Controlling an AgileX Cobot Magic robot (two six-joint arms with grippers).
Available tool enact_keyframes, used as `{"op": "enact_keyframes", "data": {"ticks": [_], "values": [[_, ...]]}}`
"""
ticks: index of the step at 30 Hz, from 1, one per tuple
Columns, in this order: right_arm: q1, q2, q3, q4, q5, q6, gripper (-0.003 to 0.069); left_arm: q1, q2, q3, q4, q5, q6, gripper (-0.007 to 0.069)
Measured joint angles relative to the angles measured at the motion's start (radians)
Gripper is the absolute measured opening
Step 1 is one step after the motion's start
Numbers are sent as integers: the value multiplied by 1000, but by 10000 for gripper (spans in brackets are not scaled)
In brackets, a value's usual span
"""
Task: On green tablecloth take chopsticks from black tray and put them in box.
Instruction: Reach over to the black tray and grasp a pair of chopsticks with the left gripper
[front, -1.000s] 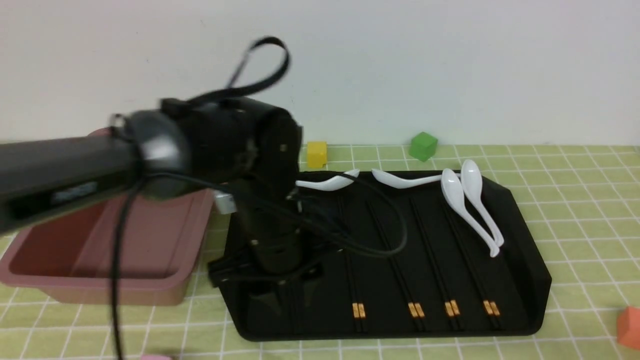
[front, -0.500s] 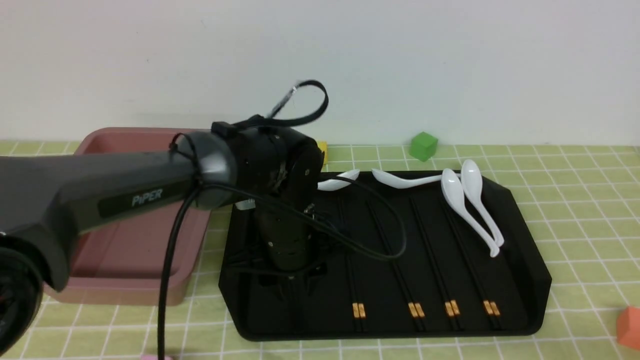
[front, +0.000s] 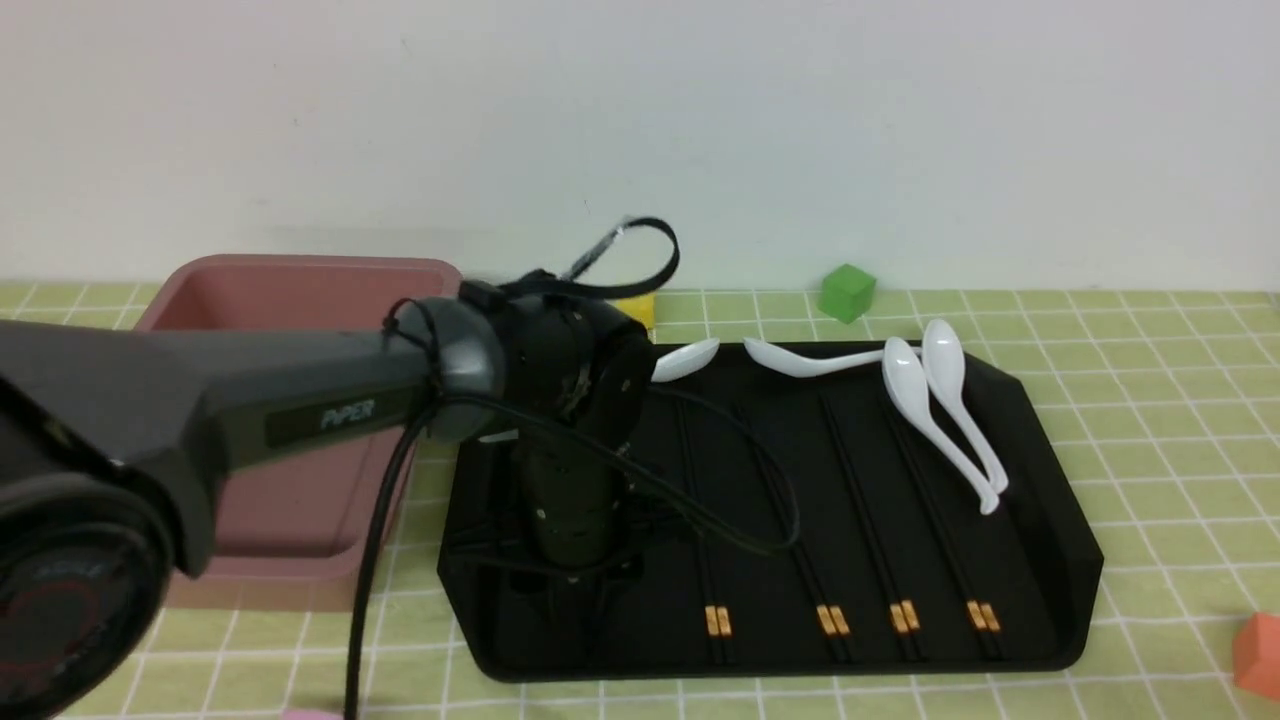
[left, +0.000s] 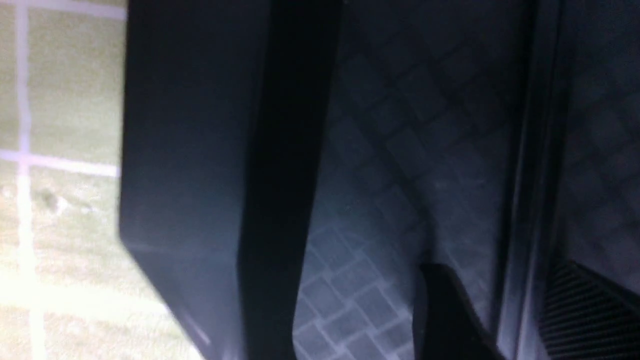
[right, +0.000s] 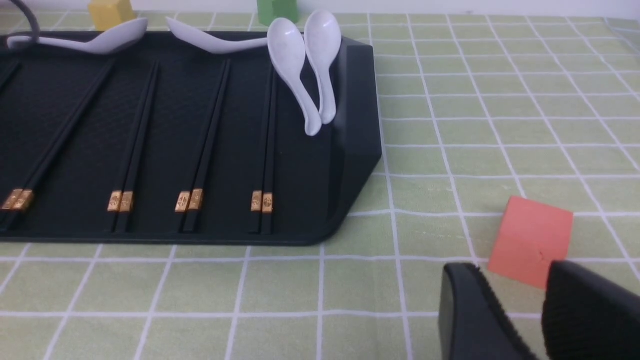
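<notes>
We get soft, even light. Around the left tool (left: 500, 300) all is dim and smeared, the green tablecloth (left: 60, 125) off to its side blown out; the right wrist view is crisp.

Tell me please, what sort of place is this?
Probably a robot test bench, not a real dining room: the left arm reaches over a black tray of neatly aligned gold-banded chopsticks, a green cube and an orange cube lie on the green tablecloth, and the white wall is bare.
</notes>
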Motion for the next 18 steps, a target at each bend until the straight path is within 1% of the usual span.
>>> {"op": "enact_keyframes", "data": {"ticks": [6, 11, 12, 13, 14, 15, 18], "values": [[0, 0, 0, 1, 0, 0, 240, 0, 16, -14, 1, 8, 0, 285], [0, 0, 0, 0, 0, 0, 240, 0, 18, -17, -20, 0, 0, 166], [0, 0, 0, 0, 0, 0, 240, 0, 18, -19, -31, -2, 10, 99], [0, 0, 0, 0, 0, 0, 240, 0, 18, -21, -36, -1, 21, 82], [0, 0, 0, 0, 0, 0, 240, 0, 18, -23, -40, 2, 35, 81], [0, 0, 0, 0, 0, 0, 240, 1, 18, -32, -52, 10, 74, 88], [0, 0, 0, 0, 0, 0, 240, 1, 12, -46, -84, 25, 116, 89]]}}
